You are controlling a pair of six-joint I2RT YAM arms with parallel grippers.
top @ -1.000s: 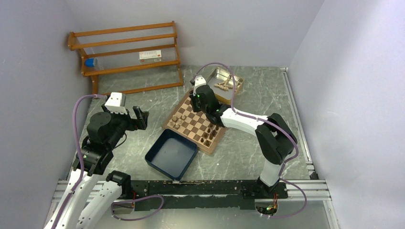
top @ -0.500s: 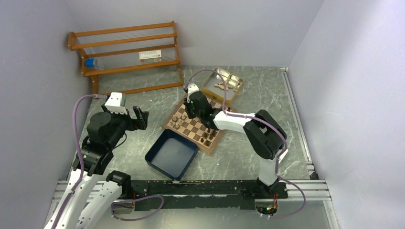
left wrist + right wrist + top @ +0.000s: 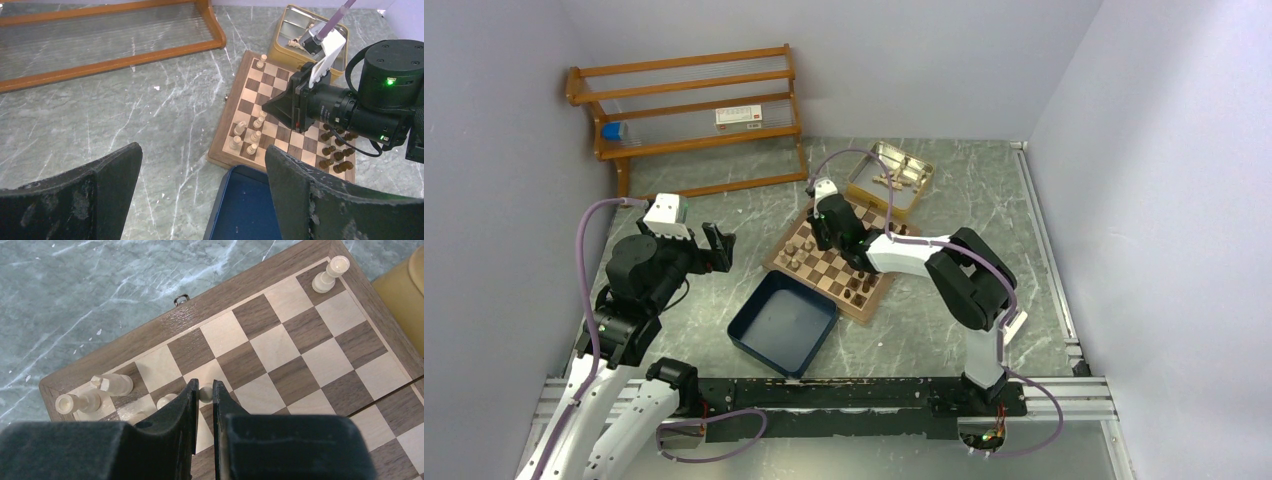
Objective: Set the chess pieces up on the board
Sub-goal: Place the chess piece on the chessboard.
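The board (image 3: pixel 816 262) lies mid-table, turned at an angle. Several light chess pieces (image 3: pixel 247 137) stand near its left corner, and several dark ones (image 3: pixel 337 157) stand along its near right edge. My right gripper (image 3: pixel 822 236) is low over the board (image 3: pixel 280 345), shut on a light pawn (image 3: pixel 205 393) next to other light pieces (image 3: pixel 112 384). One light rook (image 3: pixel 327 276) stands alone at the far corner. My left gripper (image 3: pixel 719 248) hangs open and empty left of the board, its fingers (image 3: pixel 75 195) wide apart.
A shiny metal tin (image 3: pixel 889 178) holding more light pieces sits behind the board. A navy blue tray (image 3: pixel 782 322) lies just in front of the board. A wooden rack (image 3: pixel 689 110) stands at the back left against the wall.
My right gripper has come down to the light pieces near the left corner, then nearly stopped. The left arm has not moved.
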